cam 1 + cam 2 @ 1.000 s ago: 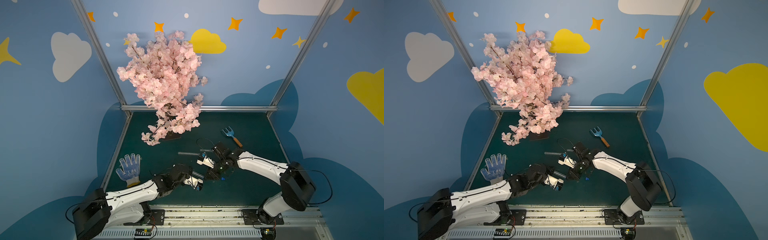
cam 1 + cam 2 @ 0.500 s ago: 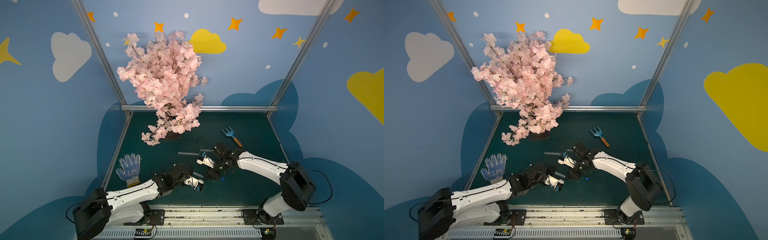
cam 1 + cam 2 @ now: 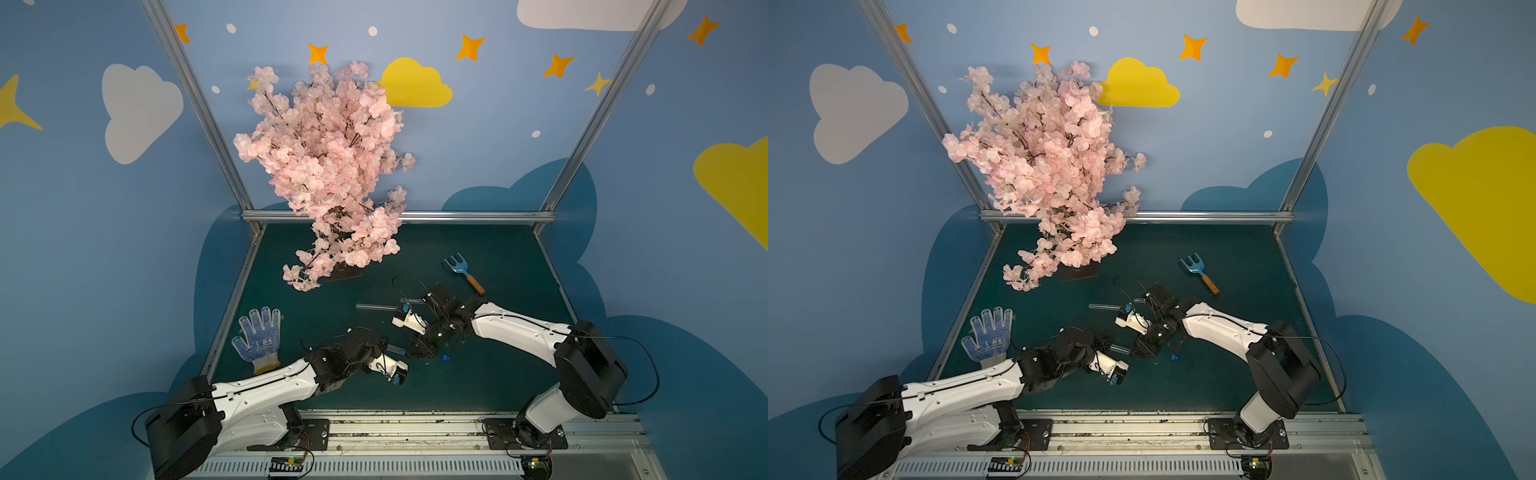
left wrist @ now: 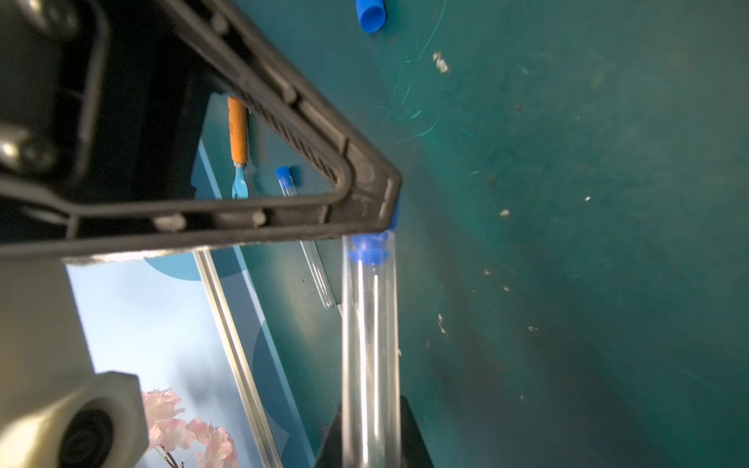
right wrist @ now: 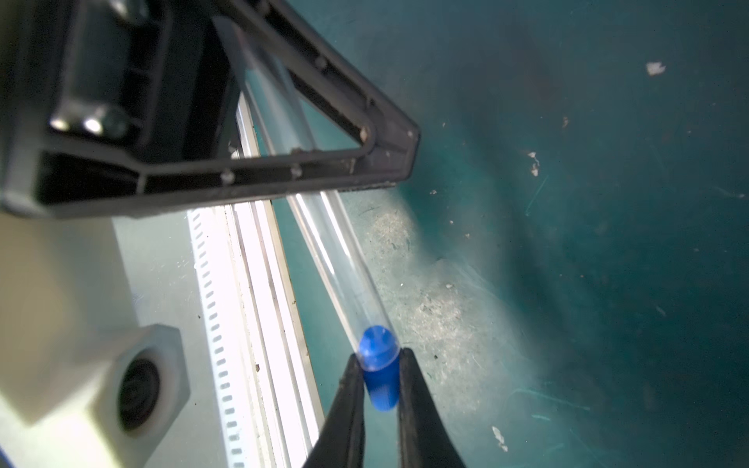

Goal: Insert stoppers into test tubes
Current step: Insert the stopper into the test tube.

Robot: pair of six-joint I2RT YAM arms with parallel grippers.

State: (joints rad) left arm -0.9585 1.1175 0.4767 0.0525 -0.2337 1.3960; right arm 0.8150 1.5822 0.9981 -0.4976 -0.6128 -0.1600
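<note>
Positions unchanged – left gripper [image 4: 371,439] stays pinching test tube [image 4: 369,324]; right gripper [image 5: 380,391] clamps stopper [image 5: 379,348] in its mouth.

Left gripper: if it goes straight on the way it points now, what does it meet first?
The tube: the left gripper holds a stopper in its mouth. Further along, probably the right gripper, clamped on that tube.

Both arms low over the worktop [image 3: 498,374], pincers facing each other

The left arm [image 3: 266,386] reaches in from the front left corner and the right arm [image 3: 519,330] from the front right. The left pincer [image 5: 379,360] is clamped on a stopper [image 5: 381,389], the right pincer [image 4: 371,437] on a test tube [image 4: 369,344].
</note>
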